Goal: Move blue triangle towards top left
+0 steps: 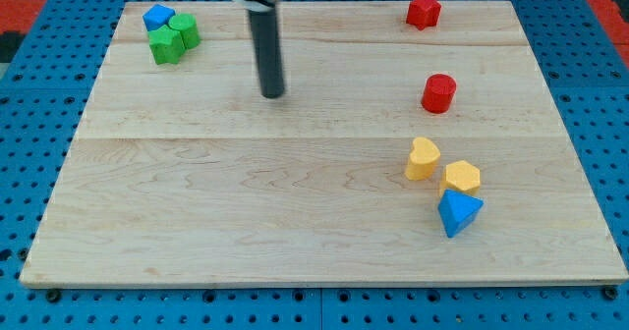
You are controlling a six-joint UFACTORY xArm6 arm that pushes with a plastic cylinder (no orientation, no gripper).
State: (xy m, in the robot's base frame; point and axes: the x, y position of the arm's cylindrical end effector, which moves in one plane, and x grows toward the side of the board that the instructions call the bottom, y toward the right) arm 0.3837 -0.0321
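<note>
The blue triangle lies at the view's lower right of the wooden board, touching a yellow hexagon just above it. My tip is at the upper middle of the board, far to the upper left of the blue triangle and touching no block.
A yellow heart sits left of the yellow hexagon. A red cylinder and a red star stand at the upper right. At the top left corner, a blue block touches two green blocks.
</note>
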